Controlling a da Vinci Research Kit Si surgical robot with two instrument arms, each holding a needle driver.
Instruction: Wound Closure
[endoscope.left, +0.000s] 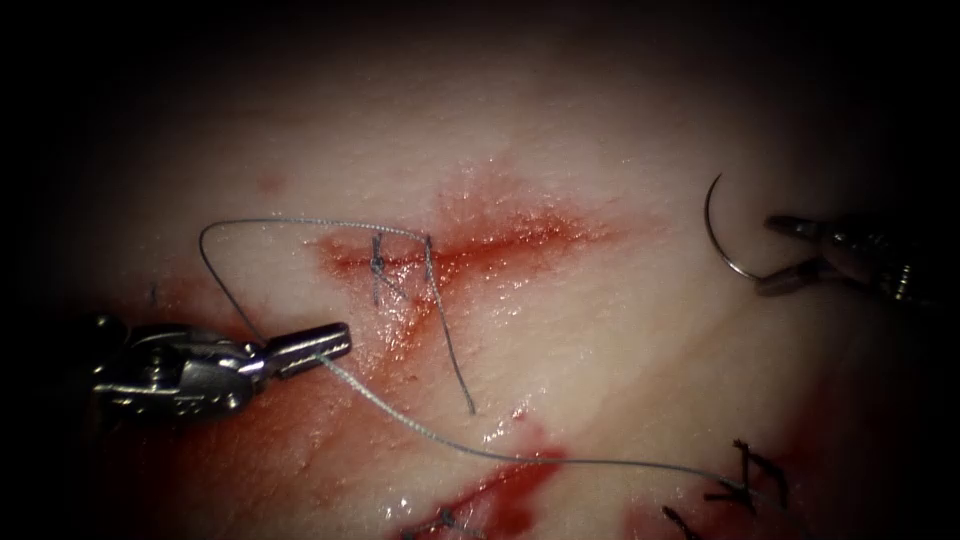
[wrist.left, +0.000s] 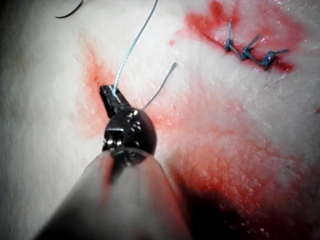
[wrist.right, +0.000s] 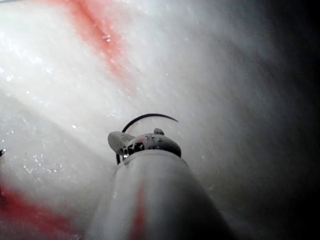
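Endoscope view, tissue: one pale, wet piece of pork belly tissue (endoscope.left: 640, 330), with one short horizontal cut (endoscope.left: 450, 250) near the middle, reddened along its length.
Endoscope view, fluid: red fluid (endoscope.left: 515, 485) smeared around the cut and pooled lower down.
Endoscope view, stitches: two thread crossings over the cut (endoscope.left: 400, 258), side by side; further dark stitches (endoscope.left: 745, 480) at the lower right, number not clear.
Endoscope view, thread: one long grey thread (endoscope.left: 430, 430), looping from the cut to the left, passing the left tool, then running to the lower right; one loose end (endoscope.left: 455, 365) hanging down from the right crossing.
Endoscope view, left tool: one metal needle driver (endoscope.left: 318, 345), left of the cut, jaws clenched on the long grey thread.
Endoscope view, right tool: one dark needle driver (endoscope.left: 785, 255), well to the right of the cut, jaws spread apart, the lower one touching the needle; real grasp not possible to confirm.
Endoscope view, needle: one thin curved steel needle (endoscope.left: 712, 225), free above the tissue, not in it, its lower end at the right tool.
Left wrist view, left tool: jaws (wrist.left: 112, 97) closed on one light blue thread (wrist.left: 135, 42); one loose thread end (wrist.left: 161, 87) beside; three knotted stitches (wrist.left: 247, 50) in a row.
Right wrist view, right tool: tool head (wrist.right: 145, 142) with one dark needle arc (wrist.right: 150, 117) just at it.
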